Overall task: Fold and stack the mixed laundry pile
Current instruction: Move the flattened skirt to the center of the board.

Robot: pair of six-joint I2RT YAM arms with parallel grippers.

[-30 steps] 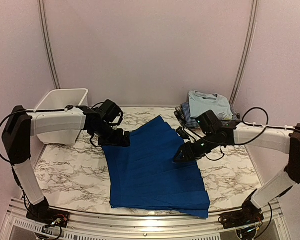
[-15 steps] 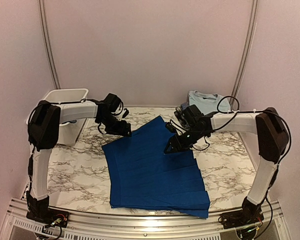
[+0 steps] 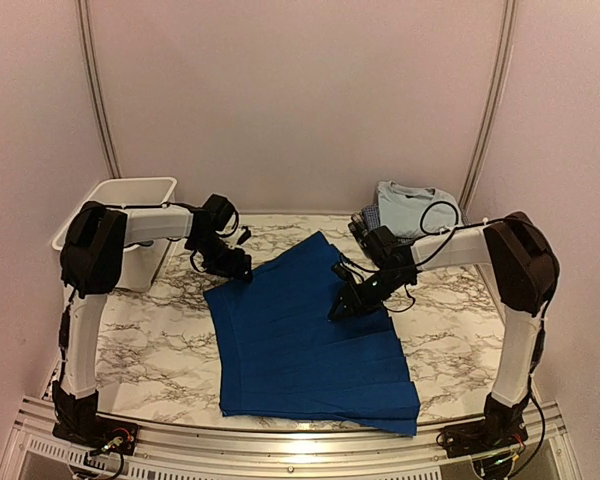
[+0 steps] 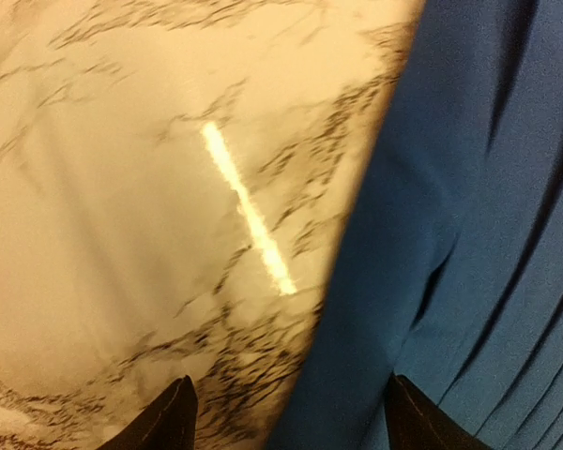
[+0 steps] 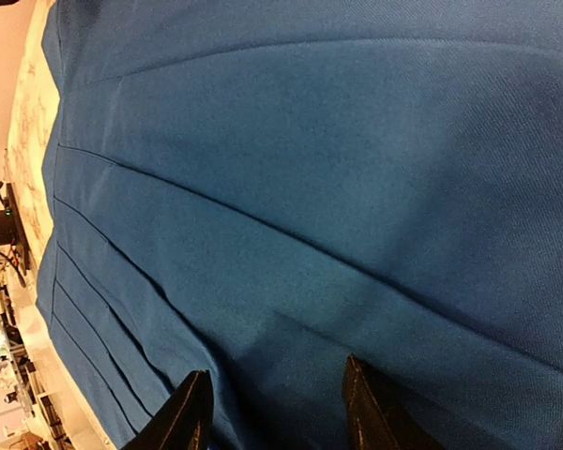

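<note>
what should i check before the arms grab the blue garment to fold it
1. Royal blue garment lies spread flat on the table: ok.
2. Left jaws open, straddling its back edge: ok.
3. Right jaws open over the cloth: ok.
4. Right jaws at an edge: not ok, only cloth beneath them.
5. Folded stack sits off the garment, at the far right: ok.

Pale pink walls [image 3: 300, 100], curved metal poles [image 3: 95, 90], white marble-pattern tabletop [image 3: 150, 340], light streak reflected [image 4: 247, 208].
</note>
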